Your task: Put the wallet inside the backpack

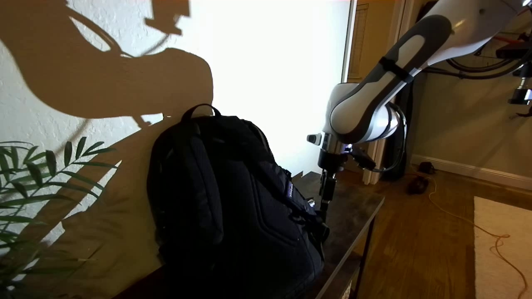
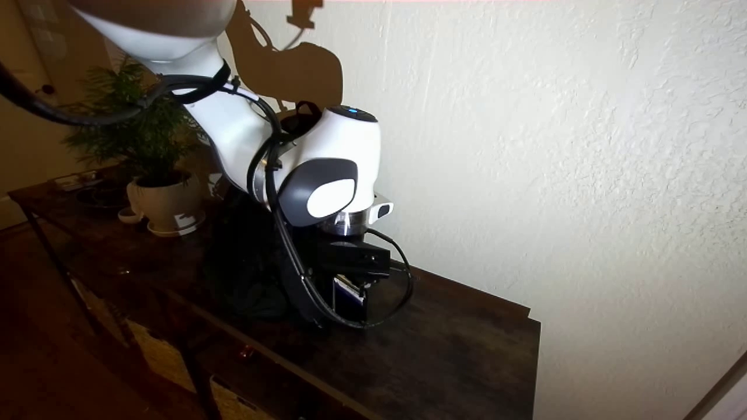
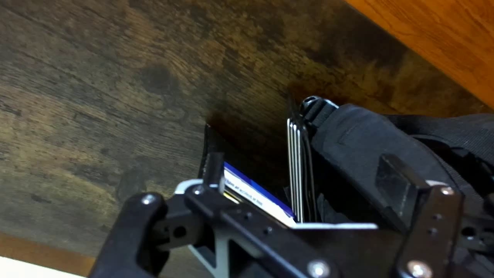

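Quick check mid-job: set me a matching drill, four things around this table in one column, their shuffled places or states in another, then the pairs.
Things
1. Large black fabric backpack
2. Dark folding wallet
3. Black two-fingered claw
4. Pale round plant pot

Places or states
A. Jaws spread apart
B. Has a loop handle at its top
C. Holds a leafy green plant
D. Spread open, a blue-and-white card showing

Pairs: 1-B; 2-D; 3-A; 4-C
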